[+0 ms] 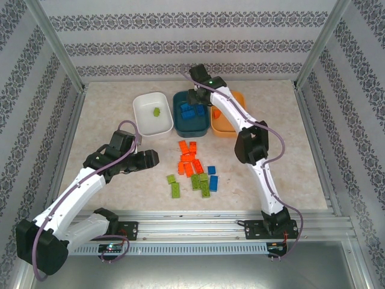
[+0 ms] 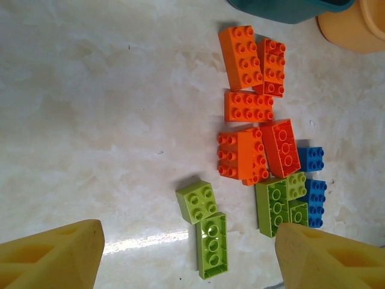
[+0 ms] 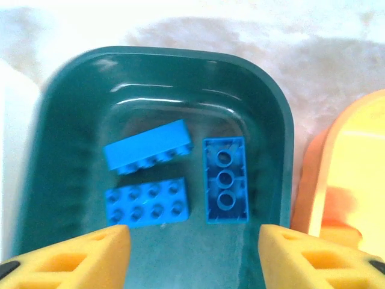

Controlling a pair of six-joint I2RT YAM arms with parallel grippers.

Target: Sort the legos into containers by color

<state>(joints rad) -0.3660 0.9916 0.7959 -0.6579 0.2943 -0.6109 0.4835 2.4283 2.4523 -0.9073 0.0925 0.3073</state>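
The right gripper (image 3: 192, 256) hangs spread and empty above the dark teal bowl (image 3: 264, 90); the left gripper (image 2: 189, 259) is spread over loose legos (image 2: 252, 156) near that bowl. Packed so tight, they could cause a mixed-colour double grab

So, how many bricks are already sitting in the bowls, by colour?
In the teal bowl, blue bricks: 3
In the white bowl, green brick: 1
In the orange bowl: at least 1 orange brick, the right arm covers most of it
Total seen: 5
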